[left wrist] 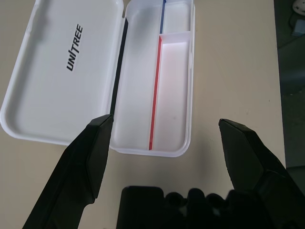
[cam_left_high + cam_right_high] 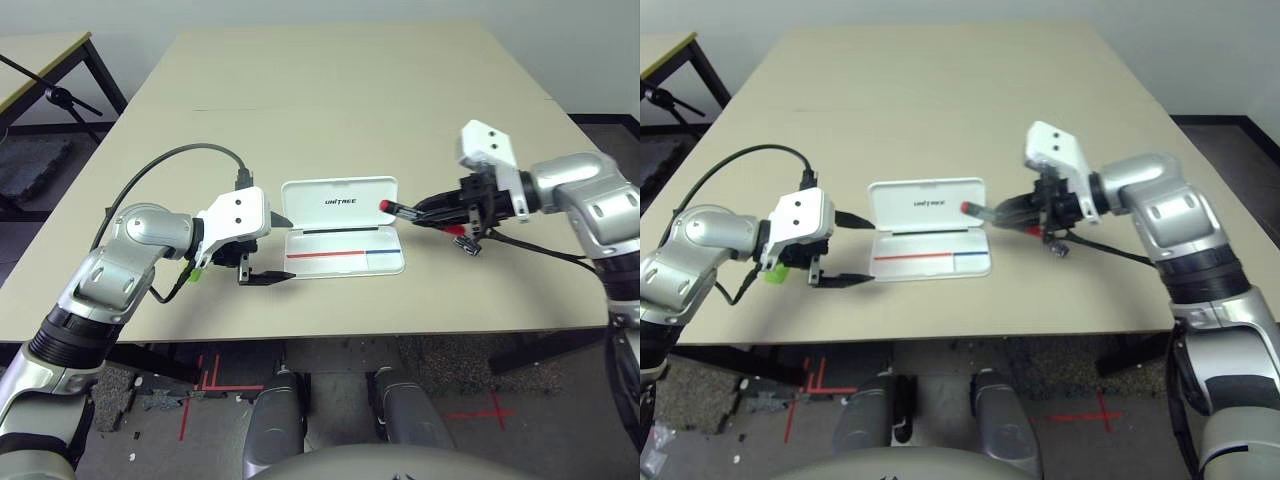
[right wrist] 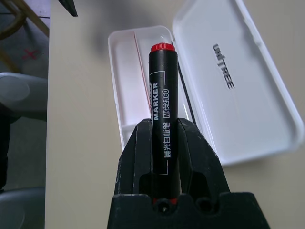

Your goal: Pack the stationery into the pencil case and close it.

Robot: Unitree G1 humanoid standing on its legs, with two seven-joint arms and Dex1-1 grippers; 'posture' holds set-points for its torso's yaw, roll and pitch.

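The right pincer (image 3: 164,157) is clamped on the marker (image 3: 161,109), which juts out past its fingers toward the open case (image 2: 345,260), its red end just at the case's right edge and above the table (image 2: 340,90). The step in hand looks like laying the marker into the tray. To do it well, the marker should be brought over the long compartment on the far side of the red and blue stripe (image 1: 153,100), turned until it lies along the tray's length, lowered close to the floor of the tray, and only then let go; dropped at an angle, it could land across the divider or on the rim and keep the lid (image 2: 340,202) from shutting.

The lid lies open flat on the far side of the tray, so it does not block the way in. The left pincer (image 1: 169,143) hangs just left of the case with its fingers wide apart and nothing between them; it is near enough to steady the case, but could get in the marker's way at the tray's left end. The highlighter (image 2: 196,272) shows as a green patch behind the left wrist, left of the case. A small dark thing, perhaps the clip (image 2: 468,246), lies on the table under the right pincer.
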